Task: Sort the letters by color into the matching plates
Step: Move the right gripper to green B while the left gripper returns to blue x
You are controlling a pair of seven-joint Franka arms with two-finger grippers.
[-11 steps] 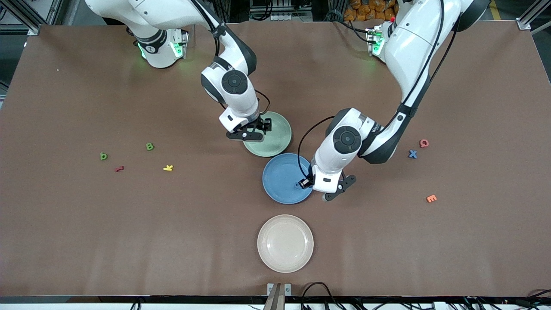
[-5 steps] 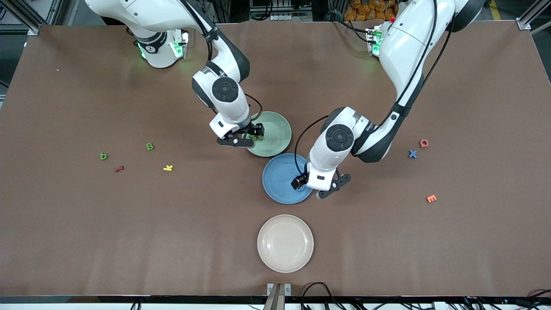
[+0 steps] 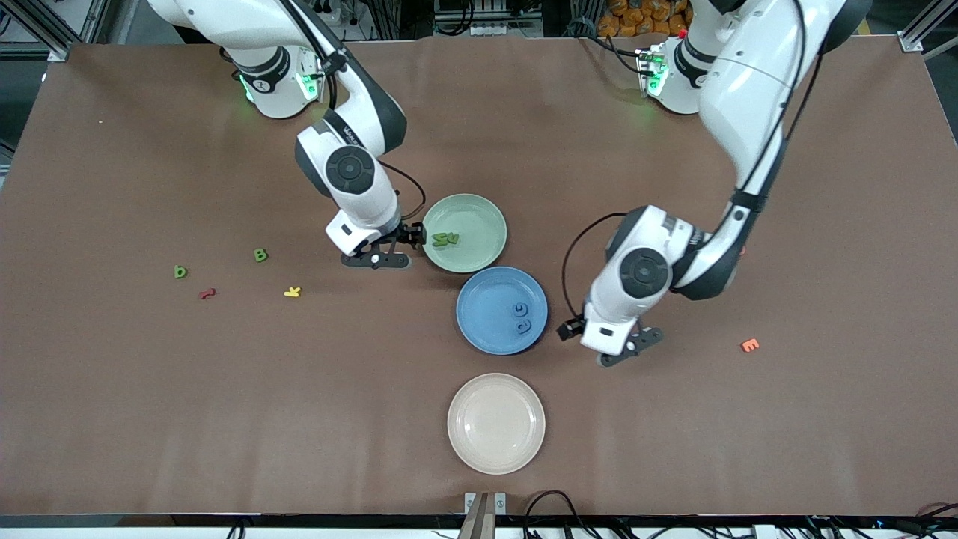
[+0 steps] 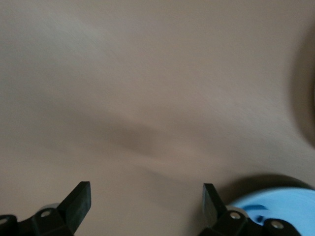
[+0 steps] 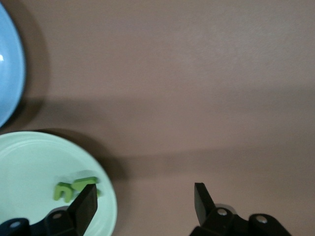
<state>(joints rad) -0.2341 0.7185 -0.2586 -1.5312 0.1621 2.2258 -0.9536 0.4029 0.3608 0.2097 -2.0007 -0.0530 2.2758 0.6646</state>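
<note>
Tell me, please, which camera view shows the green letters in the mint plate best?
The right wrist view: the green letters lie close up on the mint plate, partly cut off by the jaws. The front view shows them whole but tiny. The left wrist view shows none of them.

Robotics laboratory: two Franka arms bolted to a brown-covered table (image 3: 150,419), aluminium framing (image 3: 45,30) and cabling (image 3: 554,516) along its edges.

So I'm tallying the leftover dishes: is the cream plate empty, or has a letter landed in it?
Empty. The cream plate shows only its bare inside in the front view, with no letter on it.
</note>
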